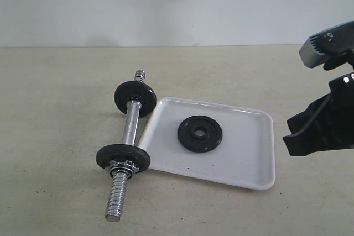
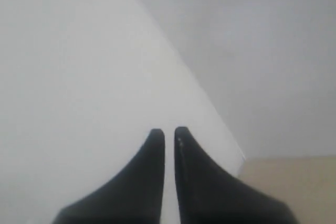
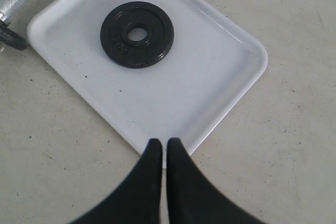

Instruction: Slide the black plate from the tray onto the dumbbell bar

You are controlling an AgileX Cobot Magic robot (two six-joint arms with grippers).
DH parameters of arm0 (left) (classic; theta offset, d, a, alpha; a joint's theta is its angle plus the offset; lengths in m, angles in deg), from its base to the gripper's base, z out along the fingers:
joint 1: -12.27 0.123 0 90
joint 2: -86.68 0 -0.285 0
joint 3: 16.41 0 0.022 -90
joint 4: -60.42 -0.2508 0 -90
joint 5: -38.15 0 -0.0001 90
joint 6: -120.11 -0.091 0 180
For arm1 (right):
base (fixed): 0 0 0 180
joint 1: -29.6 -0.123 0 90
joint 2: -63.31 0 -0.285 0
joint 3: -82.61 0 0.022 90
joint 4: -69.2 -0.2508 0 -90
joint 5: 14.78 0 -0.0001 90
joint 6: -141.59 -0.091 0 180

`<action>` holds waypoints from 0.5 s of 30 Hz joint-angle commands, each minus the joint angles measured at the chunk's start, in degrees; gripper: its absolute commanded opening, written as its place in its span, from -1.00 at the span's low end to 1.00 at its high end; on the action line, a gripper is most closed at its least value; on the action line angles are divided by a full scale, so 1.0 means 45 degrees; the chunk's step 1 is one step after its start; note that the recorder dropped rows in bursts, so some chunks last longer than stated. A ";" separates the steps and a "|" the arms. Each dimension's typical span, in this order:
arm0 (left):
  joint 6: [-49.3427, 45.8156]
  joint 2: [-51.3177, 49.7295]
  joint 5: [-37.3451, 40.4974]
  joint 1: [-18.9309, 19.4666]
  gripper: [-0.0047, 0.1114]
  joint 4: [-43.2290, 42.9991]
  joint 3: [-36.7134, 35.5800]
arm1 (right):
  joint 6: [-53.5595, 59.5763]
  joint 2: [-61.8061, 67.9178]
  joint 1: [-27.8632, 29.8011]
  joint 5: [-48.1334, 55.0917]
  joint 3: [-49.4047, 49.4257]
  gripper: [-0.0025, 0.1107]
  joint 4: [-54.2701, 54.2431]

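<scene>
The plate point(image 1: 199, 134) lies in the tray point(image 1: 249, 161), left of its middle. The bar point(image 1: 131, 126) lies on the table point(image 1: 55, 109) just left of the tray. My right gripper point(image 3: 163, 142) hangs right of the tray.

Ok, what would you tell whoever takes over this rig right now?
Left gripper: shut, empty, facing a blank wall.
Right gripper: shut, empty, raised beside the tray, touching nothing.
Black plate: flat in the tray, untouched.
Dumbbell bar: lying beside the tray, two fitted plates on it, threaded ends free.
Done: nothing yet.
Left: open, grasp the black plate, slide it onto the bar.
</scene>
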 commanded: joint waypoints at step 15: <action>-1.5080 -0.1847 0.0627 -0.0066 -0.85 2.4075 -0.1646 | 0.0279 -0.0022 0.0005 -0.0285 -0.0101 -0.96 -0.0079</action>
